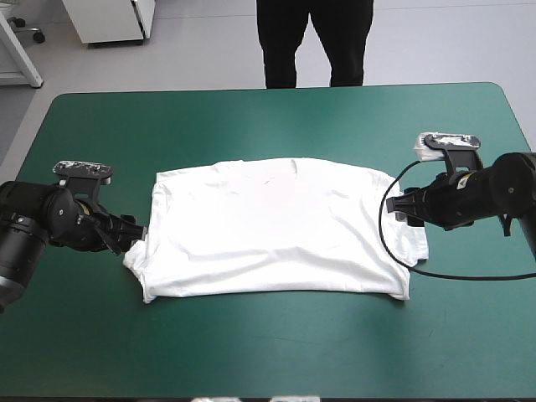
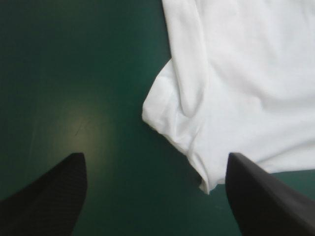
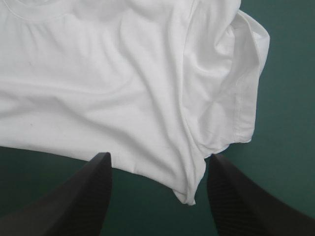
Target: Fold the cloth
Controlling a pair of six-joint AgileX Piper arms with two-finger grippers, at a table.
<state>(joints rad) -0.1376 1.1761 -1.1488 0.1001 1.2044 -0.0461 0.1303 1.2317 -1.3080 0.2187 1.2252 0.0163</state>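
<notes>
The white T-shirt point(image 1: 276, 226) lies spread flat across the middle of the table, its collar toward the far edge. My left gripper point(image 1: 138, 236) hovers at the shirt's left end, open. In the left wrist view point(image 2: 155, 162) its fingers straddle the corner of the left sleeve point(image 2: 172, 118) without touching it. My right gripper point(image 1: 398, 205) is at the shirt's right end, also open. In the right wrist view point(image 3: 161, 160) the near corner of the T-shirt point(image 3: 123, 73) lies between its fingers, with the right sleeve point(image 3: 241, 98) just ahead and to one side.
The teal-green cover point(image 1: 268, 117) shows in a wide band around the shirt on every side. The table's far edge runs near the top of the high view, and its rounded corners stand well beyond both arms.
</notes>
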